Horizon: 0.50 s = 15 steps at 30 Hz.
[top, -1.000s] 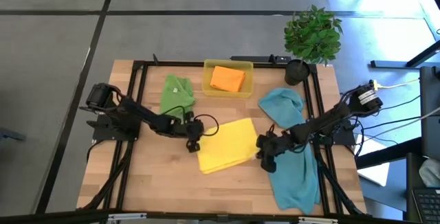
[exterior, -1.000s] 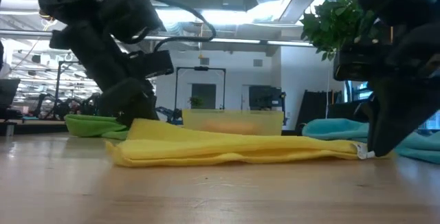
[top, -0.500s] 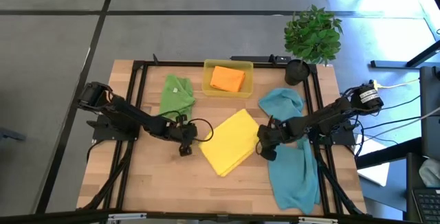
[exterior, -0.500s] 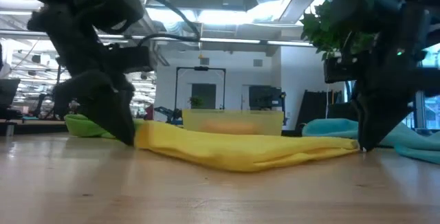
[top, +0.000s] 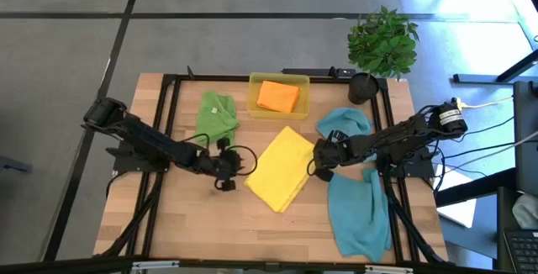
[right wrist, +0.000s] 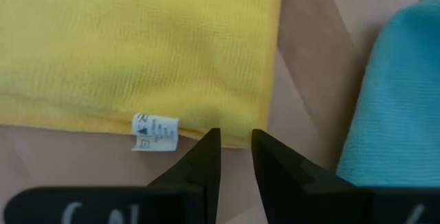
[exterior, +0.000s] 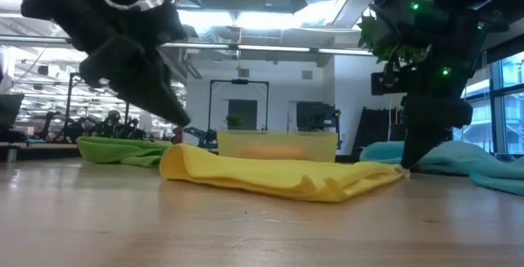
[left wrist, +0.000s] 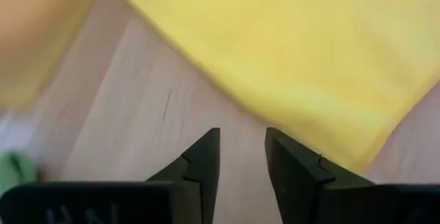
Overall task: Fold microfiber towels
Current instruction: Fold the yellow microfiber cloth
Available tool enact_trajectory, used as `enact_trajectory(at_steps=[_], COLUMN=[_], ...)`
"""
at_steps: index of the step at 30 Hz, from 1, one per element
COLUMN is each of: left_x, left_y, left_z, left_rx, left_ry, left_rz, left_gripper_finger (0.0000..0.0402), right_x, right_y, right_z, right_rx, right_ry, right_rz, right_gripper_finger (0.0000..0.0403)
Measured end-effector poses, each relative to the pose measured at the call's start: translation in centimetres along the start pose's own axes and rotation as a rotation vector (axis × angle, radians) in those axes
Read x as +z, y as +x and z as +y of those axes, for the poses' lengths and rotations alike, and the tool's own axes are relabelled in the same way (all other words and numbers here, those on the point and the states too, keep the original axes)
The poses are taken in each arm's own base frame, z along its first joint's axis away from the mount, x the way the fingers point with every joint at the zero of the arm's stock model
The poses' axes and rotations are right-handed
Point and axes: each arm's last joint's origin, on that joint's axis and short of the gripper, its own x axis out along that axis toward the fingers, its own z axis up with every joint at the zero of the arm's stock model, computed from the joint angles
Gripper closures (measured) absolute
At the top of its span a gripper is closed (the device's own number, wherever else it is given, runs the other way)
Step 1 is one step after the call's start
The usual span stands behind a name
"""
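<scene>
Since a second ago the yellow towel (top: 282, 167) was turned to lie folded diagonally mid-table, the left gripper (top: 225, 171) now stands slightly apart, apparently holding nothing, and the right gripper is closed on the towel's tagged corner.

Two black jointed arms, looping cables, green LEDs

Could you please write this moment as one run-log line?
yellow towel: folded, flat on table | left gripper: open, empty, beside its left edge | right gripper: closed, holding its tagged corner | orange towel: in tray
</scene>
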Motion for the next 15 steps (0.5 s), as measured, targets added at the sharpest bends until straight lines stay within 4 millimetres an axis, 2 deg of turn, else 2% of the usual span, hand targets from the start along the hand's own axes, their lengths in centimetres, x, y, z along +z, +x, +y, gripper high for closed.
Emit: enact_trajectory(at_steps=[5, 15], left_x=[0.4, -1.7], left_y=[0.8, 3.0], left_z=[-0.7, -2.5], left_rx=[-0.069, -0.165], left_ry=[0.023, 0.101], left_rz=[-0.049, 0.046], left_gripper_finger=[0.0294, 0.0294], right_x=[0.0, 0.2], right_y=[0.0, 0.3], right_z=[0.0, -0.5], right_rx=[0.011, -0.008], right_ry=[0.005, 0.024], right_rz=[0.003, -0.001], right_gripper_finger=[0.0317, 0.0317])
